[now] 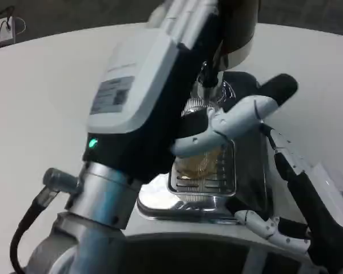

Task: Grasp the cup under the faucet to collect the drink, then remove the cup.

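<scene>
A clear cup (198, 164) with amber drink in its bottom stands on the metal drip tray (222, 181), under the chrome faucet (207, 84) of the dark dispenser. My left hand (160, 97) reaches in from the lower left, large in the head view. Its white and black fingers (217, 130) reach up past the cup and do not grip it. The hand hides the cup's rim and left side. My right hand (294, 197) lies at the lower right beside the tray, fingers spread, holding nothing.
The dispenser's chrome base (177, 206) sits on the white table (40, 97). The white shell of my right hand lies at the right edge. A power strip (0, 31) sits at the far left corner.
</scene>
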Available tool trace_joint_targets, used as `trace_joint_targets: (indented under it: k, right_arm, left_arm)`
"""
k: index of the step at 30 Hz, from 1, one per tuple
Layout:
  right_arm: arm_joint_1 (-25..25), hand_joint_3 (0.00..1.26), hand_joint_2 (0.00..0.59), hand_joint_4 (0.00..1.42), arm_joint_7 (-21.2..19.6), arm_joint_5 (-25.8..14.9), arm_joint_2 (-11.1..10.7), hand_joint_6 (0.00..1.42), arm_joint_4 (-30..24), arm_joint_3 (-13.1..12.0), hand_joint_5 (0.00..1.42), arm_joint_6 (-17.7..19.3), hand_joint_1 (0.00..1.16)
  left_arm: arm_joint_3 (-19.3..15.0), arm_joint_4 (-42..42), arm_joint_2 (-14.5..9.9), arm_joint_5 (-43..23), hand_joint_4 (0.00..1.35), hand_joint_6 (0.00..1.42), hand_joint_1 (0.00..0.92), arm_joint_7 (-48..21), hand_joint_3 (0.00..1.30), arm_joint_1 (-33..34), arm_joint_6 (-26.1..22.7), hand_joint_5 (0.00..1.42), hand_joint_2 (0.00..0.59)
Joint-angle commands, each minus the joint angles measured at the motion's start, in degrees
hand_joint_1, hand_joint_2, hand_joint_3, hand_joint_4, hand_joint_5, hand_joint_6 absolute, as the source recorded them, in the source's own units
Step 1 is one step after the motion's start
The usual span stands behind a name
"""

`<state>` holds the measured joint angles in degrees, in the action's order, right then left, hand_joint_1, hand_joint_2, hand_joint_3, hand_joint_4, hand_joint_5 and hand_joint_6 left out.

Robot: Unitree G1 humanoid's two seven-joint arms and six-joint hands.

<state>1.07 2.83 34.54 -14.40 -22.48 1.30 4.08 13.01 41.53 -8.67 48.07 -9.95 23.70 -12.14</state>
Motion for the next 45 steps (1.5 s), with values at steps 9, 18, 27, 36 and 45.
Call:
trace_joint_targets:
  k: [9, 18, 27, 36, 45]
  right_arm:
    - [2.35, 0.0, 0.263, 0.0, 0.39, -3.82, -1.75, 0.07, 2.84, 1.05, 0.0, 1.17, 0.45]
    - [4.74, 0.0, 0.256, 0.0, -0.17, -3.97, -3.22, 0.1, 4.69, 2.17, 0.0, 2.65, 0.47]
    - [8.89, 0.0, 0.256, 0.0, 0.15, -6.25, -2.87, 0.13, 8.28, 3.19, 0.0, 3.53, 0.47]
    - [11.66, 0.0, 0.259, 0.0, 0.12, -8.6, -2.23, 0.14, 11.37, 3.69, 0.0, 2.88, 0.48]
    - [14.15, 0.0, 0.256, 0.0, -0.25, -8.54, -1.36, 0.14, 14.39, 4.49, 0.0, 2.3, 0.49]
  left_arm:
    - [-3.37, 4.48, -1.3, 3.49, 0.0, 0.0, 0.0, 0.56, 0.0, -19.27, 2.01, 0.0, 0.182]
    - [-1.11, 4.39, -0.5, 9.91, 0.0, 0.0, 0.0, -4.06, 0.0, -25.6, 0.67, 0.0, 0.167]
    - [3.44, 3.23, 1.65, 14.23, 0.0, 0.0, 0.0, 0.6, 0.0, -36.36, 2.75, 0.0, 0.167]
    - [1.56, 2.03, 1.41, 14.96, 0.0, 0.0, 0.0, 6.52, 0.0, -44.36, 4.43, 0.0, 0.167]
    - [-0.18, 0.13, 1.55, 13.37, 0.0, 0.0, 0.0, 8.8, 0.0, -44.89, 4.86, 0.0, 0.17]
